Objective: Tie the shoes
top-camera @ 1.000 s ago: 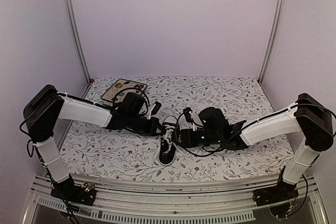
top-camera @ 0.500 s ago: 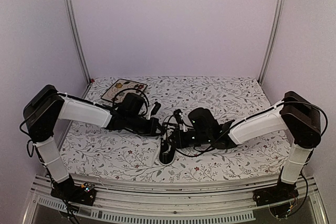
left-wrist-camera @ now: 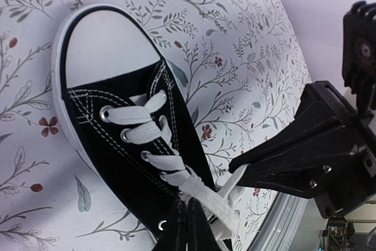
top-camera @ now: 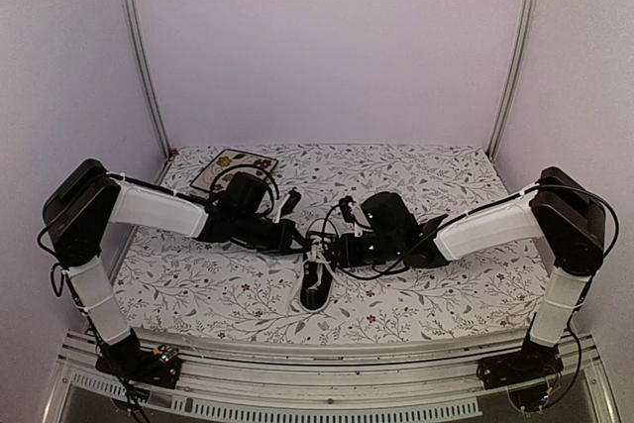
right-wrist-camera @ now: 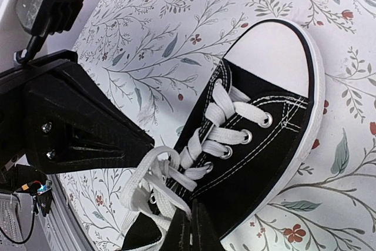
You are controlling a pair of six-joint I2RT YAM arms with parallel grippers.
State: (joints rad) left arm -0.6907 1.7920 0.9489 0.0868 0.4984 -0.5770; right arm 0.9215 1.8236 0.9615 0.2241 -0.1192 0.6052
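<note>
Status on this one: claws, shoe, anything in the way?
Left claw shut on lace. Right claw shut on lace too. Sneaker upright, no bow yet. Plate well aside.

Sneaker (left-wrist-camera: 117, 145) heel running off the bottom edge in both wrist views, laces (left-wrist-camera: 141, 133) trailing out of sight there beside the closed left gripper (left-wrist-camera: 188, 230) and right gripper (right-wrist-camera: 191, 230), any grip on them staying unclear, plate (top-camera: 220, 167) far left of the sneaker hiding partly behind the left arm (top-camera: 158, 210).
</note>
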